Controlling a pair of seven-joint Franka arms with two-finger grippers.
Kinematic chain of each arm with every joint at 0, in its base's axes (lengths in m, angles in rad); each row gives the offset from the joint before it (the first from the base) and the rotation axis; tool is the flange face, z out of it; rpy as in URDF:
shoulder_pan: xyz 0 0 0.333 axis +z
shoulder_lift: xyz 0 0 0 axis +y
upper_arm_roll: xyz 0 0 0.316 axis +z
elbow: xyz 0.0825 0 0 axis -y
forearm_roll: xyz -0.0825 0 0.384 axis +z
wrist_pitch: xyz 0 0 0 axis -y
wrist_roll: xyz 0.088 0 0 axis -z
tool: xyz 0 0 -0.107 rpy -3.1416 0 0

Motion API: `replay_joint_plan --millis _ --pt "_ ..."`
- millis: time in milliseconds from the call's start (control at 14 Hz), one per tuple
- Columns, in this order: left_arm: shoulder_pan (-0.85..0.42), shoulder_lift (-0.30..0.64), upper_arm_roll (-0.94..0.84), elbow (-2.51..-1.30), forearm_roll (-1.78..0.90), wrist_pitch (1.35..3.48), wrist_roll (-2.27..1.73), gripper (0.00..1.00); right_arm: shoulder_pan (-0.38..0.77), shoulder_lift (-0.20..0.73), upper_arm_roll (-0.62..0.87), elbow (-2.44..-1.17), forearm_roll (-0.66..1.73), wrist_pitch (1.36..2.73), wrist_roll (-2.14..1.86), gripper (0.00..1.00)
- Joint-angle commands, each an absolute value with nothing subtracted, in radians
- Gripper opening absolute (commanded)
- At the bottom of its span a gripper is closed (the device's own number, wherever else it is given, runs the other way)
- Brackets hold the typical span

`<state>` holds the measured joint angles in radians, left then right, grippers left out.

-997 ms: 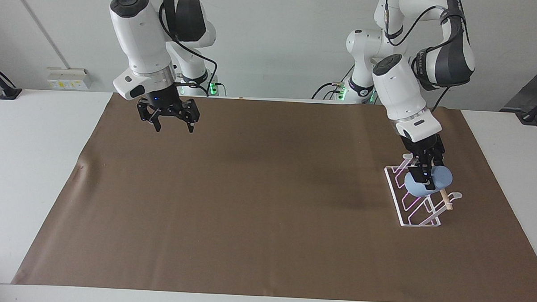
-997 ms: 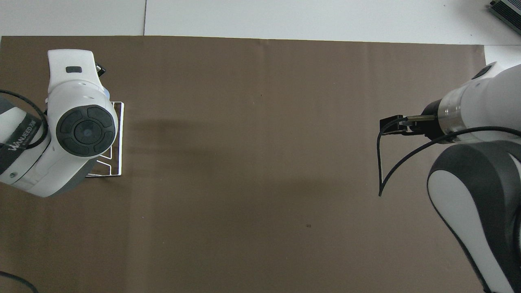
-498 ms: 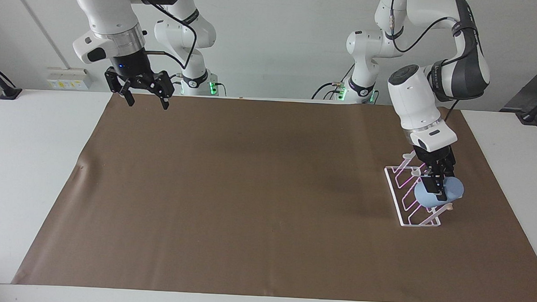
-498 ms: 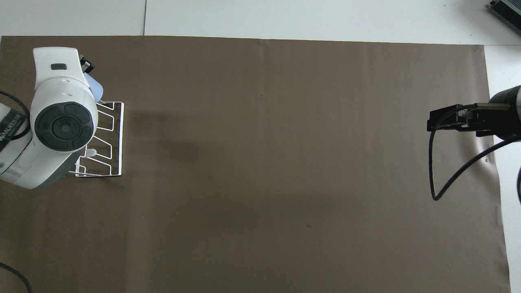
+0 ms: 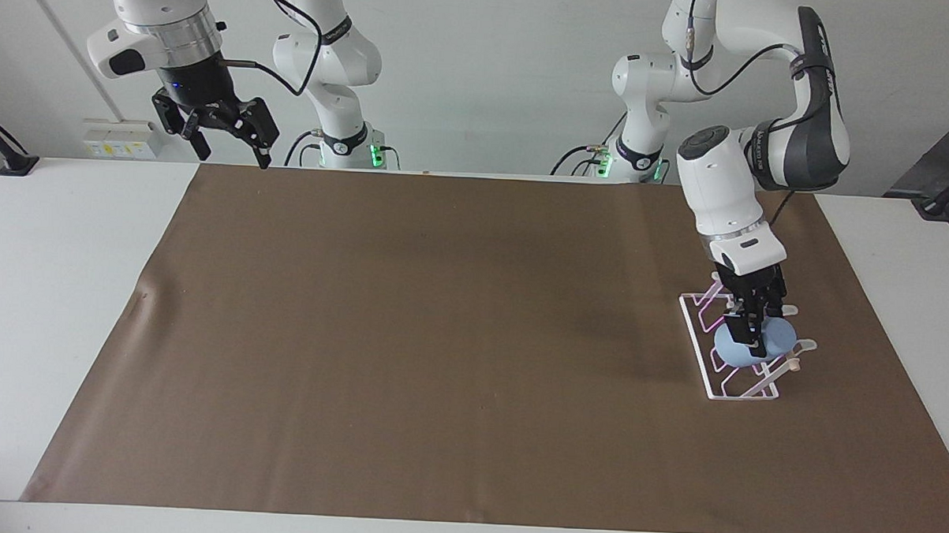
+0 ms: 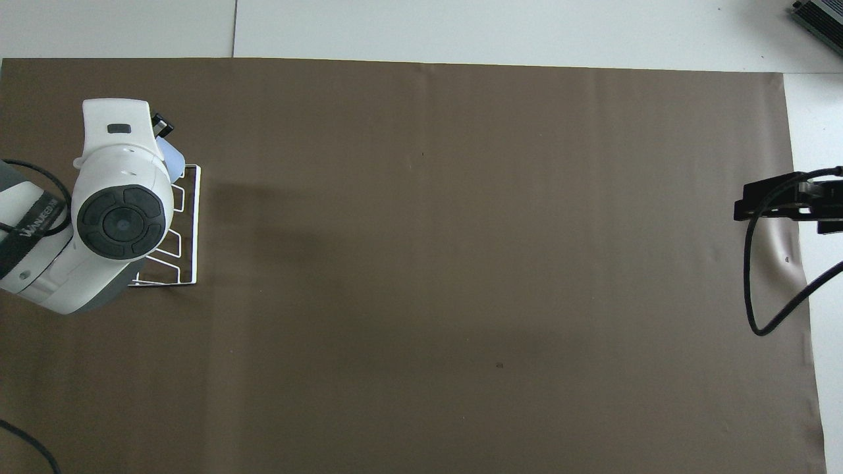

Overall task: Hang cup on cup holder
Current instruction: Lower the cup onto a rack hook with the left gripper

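The light blue cup [image 5: 778, 336] lies on its side in my left gripper [image 5: 748, 338], which is shut on it. The cup is right at the top of the white wire cup holder [image 5: 694, 345], by the wooden dowel [image 5: 791, 363]. I cannot tell whether it rests on the wires. In the overhead view the left arm covers most of the cup holder [image 6: 197, 224], and only an edge of the cup [image 6: 172, 161] shows. My right gripper [image 5: 226, 149] is open and empty. It is raised high over the mat's edge at the right arm's end, where that arm waits.
A brown mat [image 5: 440, 336] covers most of the white table [image 5: 55, 283]. The cup holder stands on the mat toward the left arm's end. A black cable [image 6: 751, 289] hangs from the right arm's wrist.
My right gripper has risen and moved sideways toward the right arm's end. My left gripper carried the cup along the holder's top and back, ending slightly lower.
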<state>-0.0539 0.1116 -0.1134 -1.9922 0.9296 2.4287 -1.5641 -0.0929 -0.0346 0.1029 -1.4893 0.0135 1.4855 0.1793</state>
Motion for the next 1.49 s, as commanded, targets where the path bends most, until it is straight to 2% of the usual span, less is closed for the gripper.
replay_joint_plan --millis 0,142,214,285,356,569,783,1353,1424 --pt "-0.026 0.068 -0.118 -2.063 0.960 2.477 -1.582 0.00 -0.113 -0.075 0.104 -1.543 -0.003 1.476 0.190 1.00" --pt "-0.025 0.064 -0.118 -2.066 0.960 2.474 -1.586 0.00 -0.130 -0.086 0.106 -1.565 0.001 1.488 0.186 1.00" --pt "-0.020 0.064 -0.118 -2.066 0.960 2.471 -1.592 0.13 -0.141 -0.081 0.106 -1.562 0.002 1.503 0.184 1.00" --pt "-0.020 0.064 -0.118 -2.063 0.960 2.468 -1.592 0.37 -0.152 -0.080 0.106 -1.565 -0.008 1.508 0.180 1.00" --pt "-0.021 0.064 -0.118 -2.060 0.962 2.465 -1.592 0.57 -0.141 -0.077 0.097 -1.565 -0.009 1.506 0.172 1.00" --pt "-0.034 0.066 -0.120 -2.056 0.960 2.454 -1.592 0.61 -0.020 -0.057 -0.039 -1.562 -0.012 1.509 0.163 1.00" --pt "-0.035 0.064 -0.121 -2.052 0.960 2.444 -1.592 0.83 0.009 -0.026 -0.084 -1.557 -0.017 1.532 0.110 1.00" --pt "-0.046 0.063 -0.126 -2.027 0.959 2.418 -1.572 0.92 0.014 -0.031 -0.101 -1.569 -0.014 1.537 0.035 1.00" --pt "-0.046 0.051 -0.129 -2.020 0.956 2.418 -1.560 0.98 0.008 -0.035 -0.101 -1.574 -0.014 1.534 0.035 1.00"
